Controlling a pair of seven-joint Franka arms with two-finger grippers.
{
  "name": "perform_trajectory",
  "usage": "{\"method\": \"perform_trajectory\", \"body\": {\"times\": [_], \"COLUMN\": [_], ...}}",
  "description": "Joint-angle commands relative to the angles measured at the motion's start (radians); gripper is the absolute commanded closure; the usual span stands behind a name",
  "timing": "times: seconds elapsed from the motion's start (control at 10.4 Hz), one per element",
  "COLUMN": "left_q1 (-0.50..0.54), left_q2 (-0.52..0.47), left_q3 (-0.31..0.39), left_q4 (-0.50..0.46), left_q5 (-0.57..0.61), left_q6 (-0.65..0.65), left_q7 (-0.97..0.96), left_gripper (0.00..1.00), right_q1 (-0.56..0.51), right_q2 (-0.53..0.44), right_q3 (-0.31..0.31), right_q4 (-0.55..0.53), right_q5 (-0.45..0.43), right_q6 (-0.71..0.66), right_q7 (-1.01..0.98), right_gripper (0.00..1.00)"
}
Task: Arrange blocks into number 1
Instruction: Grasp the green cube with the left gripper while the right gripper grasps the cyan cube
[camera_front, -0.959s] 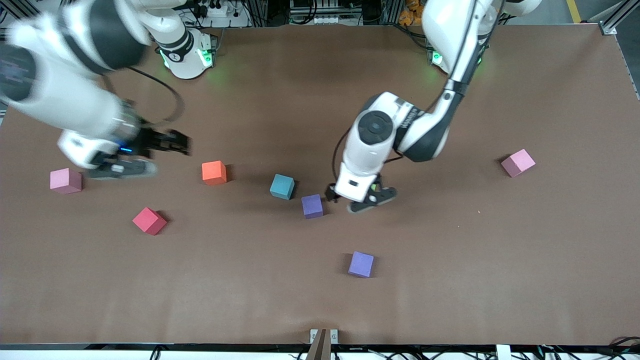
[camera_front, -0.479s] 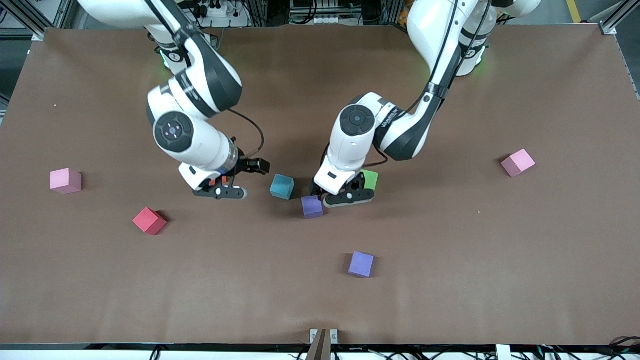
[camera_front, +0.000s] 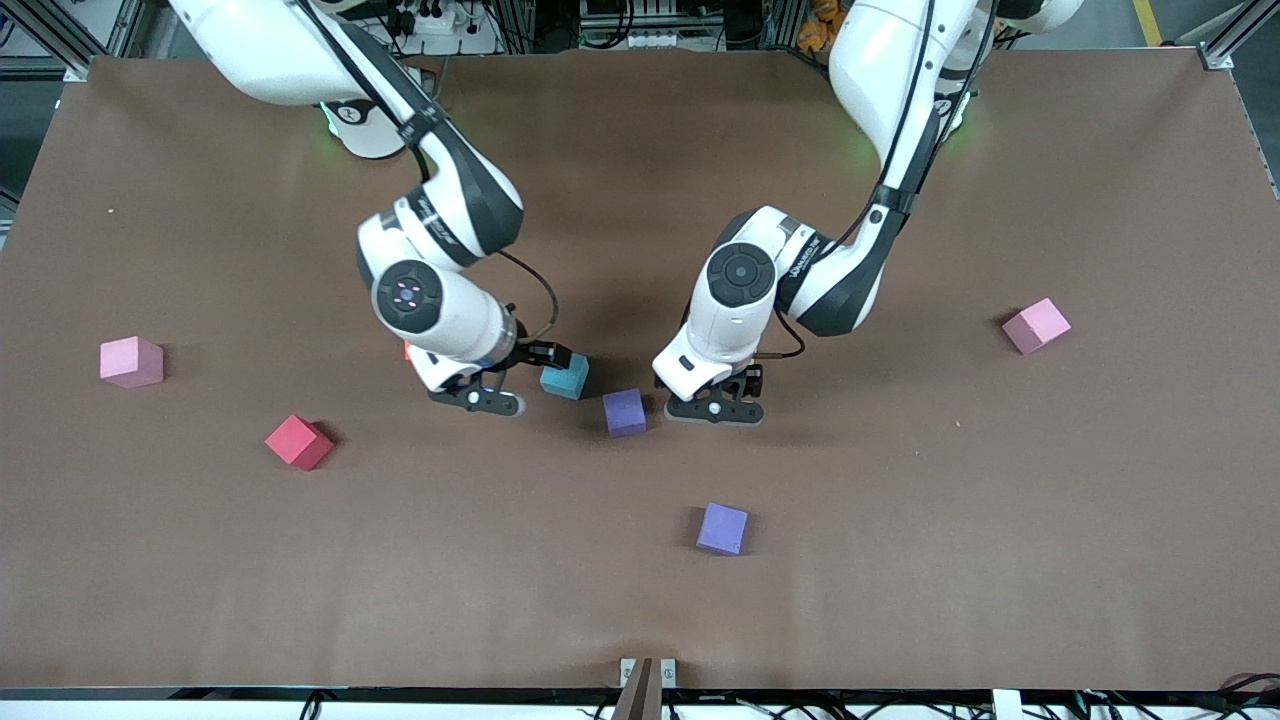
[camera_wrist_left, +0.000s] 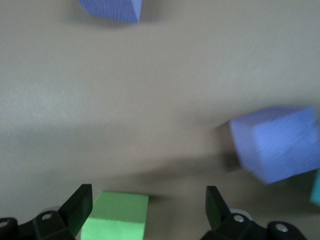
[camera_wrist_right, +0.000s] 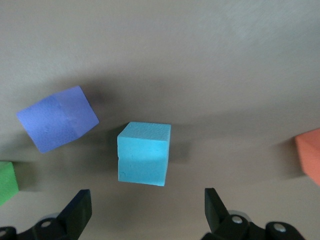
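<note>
The worktop (camera_front: 1000, 550) wears a matt brown sheet, paper-like and slightly rippled near the camera's edge. The light blue block (camera_wrist_right: 143, 153) looks like soft matt foam with a fine grainy face and a faint seam across one side; the purple block (camera_wrist_right: 57, 118) and the green block (camera_wrist_left: 115, 215) show the same dull, lightly textured finish. Both arms have smooth glossy white plastic shells with shiny black joint covers (camera_front: 490, 210). The right pincer (camera_wrist_right: 145, 215) and left pincer (camera_wrist_left: 147, 212) have fingers of matt black plastic
</note>
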Motion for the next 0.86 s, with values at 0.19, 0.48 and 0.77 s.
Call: {"method": "perform_trajectory", "body": {"times": [0.19, 0.48, 0.77], "left_q1": [0.008, 0.027, 0.027], "left_q2": [-0.107, -0.148, -0.154], "left_q3": [0.001, 0.0, -0.002], "left_q4": [-0.166, -0.235, -0.25], "left_q5": [0.037, 0.038, 0.034], "left_q6": [0.001, 0.002, 0.007], "left_q7": [0.104, 0.127, 0.105], "left_gripper": [0.0, 0.0, 0.0], "right_q1": [0.038, 0.064, 0.078], "right_q2": [0.082, 0.144, 0.163], "right_q3": [0.002, 0.002, -0.001], "right_q4": [0.007, 0.007, 0.004], "right_q5": [-0.047, -0.17, -0.179], "right_q6": [0.094, 0.163, 0.192], "right_q7": [0.057, 0.149, 0.156], "right_gripper": [0.0, 0.0, 0.03]}}
